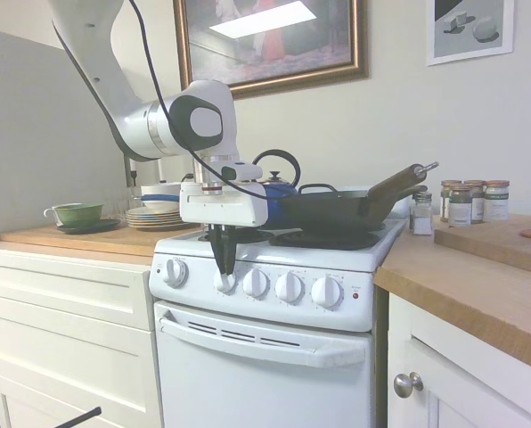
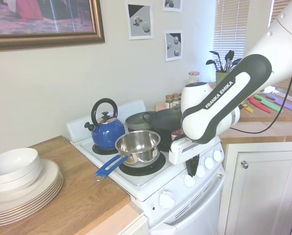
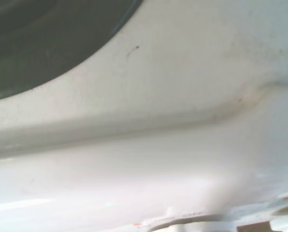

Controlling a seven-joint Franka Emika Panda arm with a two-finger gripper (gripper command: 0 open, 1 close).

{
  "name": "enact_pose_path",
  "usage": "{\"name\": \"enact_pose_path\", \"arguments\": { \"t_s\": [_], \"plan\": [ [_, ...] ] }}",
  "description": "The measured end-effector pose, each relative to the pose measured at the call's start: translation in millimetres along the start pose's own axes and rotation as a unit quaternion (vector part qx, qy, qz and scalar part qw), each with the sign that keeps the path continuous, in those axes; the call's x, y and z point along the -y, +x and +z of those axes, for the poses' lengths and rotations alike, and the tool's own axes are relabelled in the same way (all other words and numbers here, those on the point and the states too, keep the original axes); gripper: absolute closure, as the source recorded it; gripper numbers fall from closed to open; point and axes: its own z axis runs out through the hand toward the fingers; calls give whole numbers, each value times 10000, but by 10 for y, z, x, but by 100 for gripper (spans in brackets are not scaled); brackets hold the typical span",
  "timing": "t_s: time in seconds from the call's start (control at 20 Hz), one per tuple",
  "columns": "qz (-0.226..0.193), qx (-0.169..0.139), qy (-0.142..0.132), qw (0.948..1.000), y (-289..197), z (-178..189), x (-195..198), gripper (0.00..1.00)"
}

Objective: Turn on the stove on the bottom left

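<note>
Where the white stove [image 1: 274, 357] stands between the wooden counters, the gripper [image 1: 223, 265] hangs straight down over its front panel, dark fingers [image 1: 221, 254] drawn together onto the second knob [image 1: 224, 282] from the left in the row of five. A steel saucepan [image 2: 137, 146] with a blue handle, a blue kettle [image 2: 107, 131] and a black wok [image 1: 332, 210] crowd the burners above.

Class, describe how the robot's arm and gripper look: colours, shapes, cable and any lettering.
The arm is glossy white with rounded links and dark grey joint sections; one reads FRANKA EMIKA. A black cable runs along it. The gripper has a boxy white body and slim black fingers.
</note>
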Motion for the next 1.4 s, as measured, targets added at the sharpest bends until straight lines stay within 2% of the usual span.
{"name": "enact_pose_path", "arguments": {
  "t_s": [0.8,1.15,1.4],
  "plan": [
    [-10,43,12,10000,-193,31,163,100],
    [28,165,-102,9998,-211,228,146,100],
    [40,115,-174,9998,-237,301,159,100]
  ]
}}
